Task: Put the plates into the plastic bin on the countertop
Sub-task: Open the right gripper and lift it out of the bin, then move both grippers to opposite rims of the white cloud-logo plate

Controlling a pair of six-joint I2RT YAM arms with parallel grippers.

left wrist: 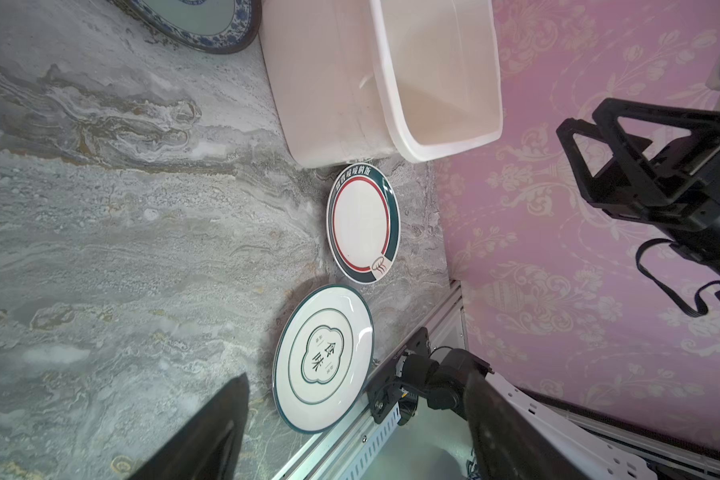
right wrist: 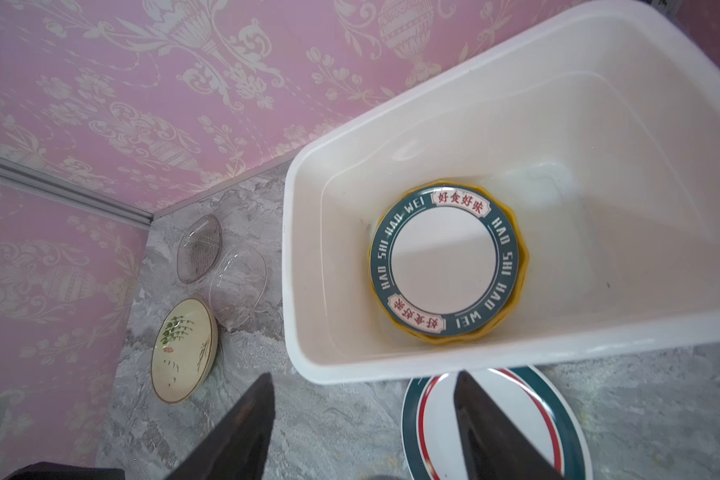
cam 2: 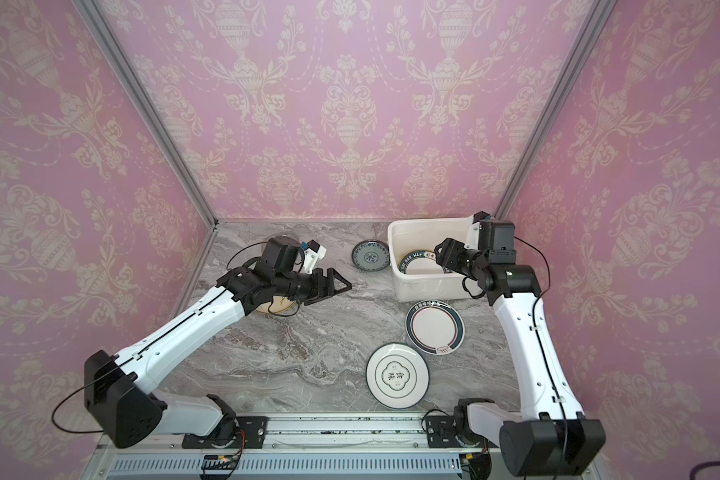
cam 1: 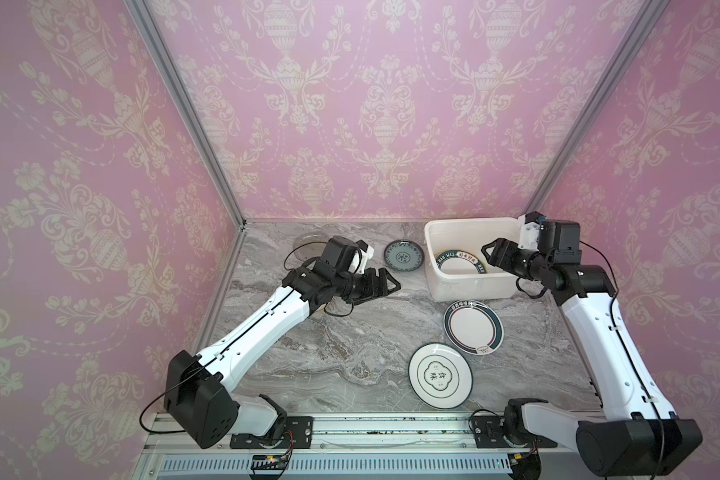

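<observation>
Nearest me, short of the plastic bin [cam 1: 470, 286], a white character plate [cam 1: 440, 375] and a red-ringed plate [cam 1: 473, 326] lay on the countertop [cam 1: 350, 332], the latter beside the bin's front wall. Over the bin my right gripper [cam 1: 488, 254] hung, jaws apart and empty, above the teal-rimmed plate [right wrist: 443, 257] stacked on a yellow plate [right wrist: 522, 266]. Left of the bin, my left gripper [cam 1: 387, 282] sat spread and empty, handy, I judged, for the blue-patterned plate [cam 1: 403, 256].

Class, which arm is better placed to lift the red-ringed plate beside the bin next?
Right, probably: the right pincer hangs open by the bin, near the red-ringed plate; the left pincer is farther away.
</observation>
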